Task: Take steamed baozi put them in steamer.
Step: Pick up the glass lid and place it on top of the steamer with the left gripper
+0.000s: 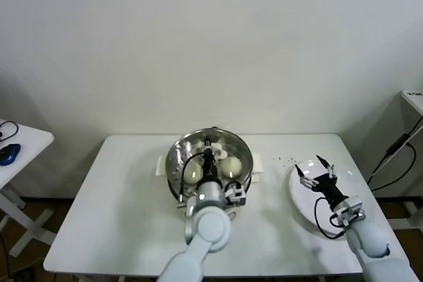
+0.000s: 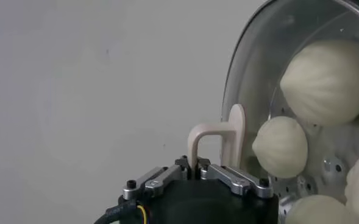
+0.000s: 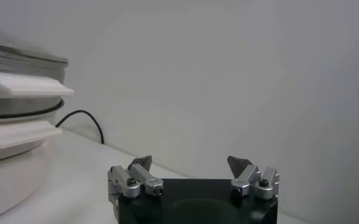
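Left claw (image 1: 210, 155): pinched tight on the white handle (image 2: 219, 141) of the glass lid (image 2: 289, 73), hanging right over the steamer. Guessing it gripped the handle because that's the only bit of the lid a claw can get hold of.

Lid: looked flat on the pot, judging by the left wrist view, where the buns showed through the glass.

Steamer (image 1: 177, 156): sat mid-desk on its white base, side handles sticking out both ways.

Buns (image 1: 229, 166): inside the steamer on the holed steel insert. Head view showed two clearly; the left wrist view caught about four (image 2: 280, 146) through the lid, packed close together.

Right claw (image 1: 316, 168): fingers spread wide, holding nothing, hovering over the white plate (image 1: 301, 203) off on the robot's right.

Plate: no buns visible on it.

Desk (image 1: 119, 216): white, a few dark crumbs between steamer and plate.

My read: loading looked done since the plate had nothing left, so the lid was probably the last bit. Can't say whether it was going on or coming off.
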Motion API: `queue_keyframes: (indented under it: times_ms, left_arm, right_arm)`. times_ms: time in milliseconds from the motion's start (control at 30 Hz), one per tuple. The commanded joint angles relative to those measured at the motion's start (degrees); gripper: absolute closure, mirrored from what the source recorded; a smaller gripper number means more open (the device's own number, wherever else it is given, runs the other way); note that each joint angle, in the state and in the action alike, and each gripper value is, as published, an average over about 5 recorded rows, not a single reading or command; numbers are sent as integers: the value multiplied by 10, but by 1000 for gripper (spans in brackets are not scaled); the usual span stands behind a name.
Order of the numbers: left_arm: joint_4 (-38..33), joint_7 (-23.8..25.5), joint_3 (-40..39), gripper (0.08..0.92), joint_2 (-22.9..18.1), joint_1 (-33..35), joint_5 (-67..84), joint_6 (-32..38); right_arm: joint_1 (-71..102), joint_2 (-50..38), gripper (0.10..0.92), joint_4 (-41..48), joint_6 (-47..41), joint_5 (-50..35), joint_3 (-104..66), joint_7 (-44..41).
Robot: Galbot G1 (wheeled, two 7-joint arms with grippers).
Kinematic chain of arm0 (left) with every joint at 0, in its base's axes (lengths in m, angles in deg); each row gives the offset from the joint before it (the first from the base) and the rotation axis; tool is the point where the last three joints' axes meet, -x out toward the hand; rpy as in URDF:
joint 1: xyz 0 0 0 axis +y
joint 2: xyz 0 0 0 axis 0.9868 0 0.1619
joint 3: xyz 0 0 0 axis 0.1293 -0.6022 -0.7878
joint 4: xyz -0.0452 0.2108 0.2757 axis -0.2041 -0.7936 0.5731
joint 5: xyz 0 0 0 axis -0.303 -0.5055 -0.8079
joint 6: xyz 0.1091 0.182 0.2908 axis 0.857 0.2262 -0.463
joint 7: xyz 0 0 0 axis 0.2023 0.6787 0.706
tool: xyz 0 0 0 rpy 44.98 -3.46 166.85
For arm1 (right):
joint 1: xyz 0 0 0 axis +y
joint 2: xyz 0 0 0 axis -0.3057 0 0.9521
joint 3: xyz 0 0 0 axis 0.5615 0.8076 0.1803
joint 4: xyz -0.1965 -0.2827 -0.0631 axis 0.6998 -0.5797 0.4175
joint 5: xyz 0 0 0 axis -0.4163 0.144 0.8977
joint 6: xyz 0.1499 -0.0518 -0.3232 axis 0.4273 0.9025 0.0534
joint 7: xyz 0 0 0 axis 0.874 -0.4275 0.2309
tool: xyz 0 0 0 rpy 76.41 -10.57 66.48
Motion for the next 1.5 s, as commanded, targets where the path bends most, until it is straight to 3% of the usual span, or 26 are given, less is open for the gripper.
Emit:
queue_keyframes:
  times_ms: [33,1100,1500]
  left_arm:
    - [-1,0,-1,845,1,4,-3,3]
    - [-3,4,0,834,8,-1,9,12]
    - [-41,9,2,515,24,9,16,24]
  right_arm:
    - [-4,0,203,1,0,1,1,0]
    - [-14,2,203,7,0,11,1,-2]
    - [-19,2,203,14,1,15,3,-10]
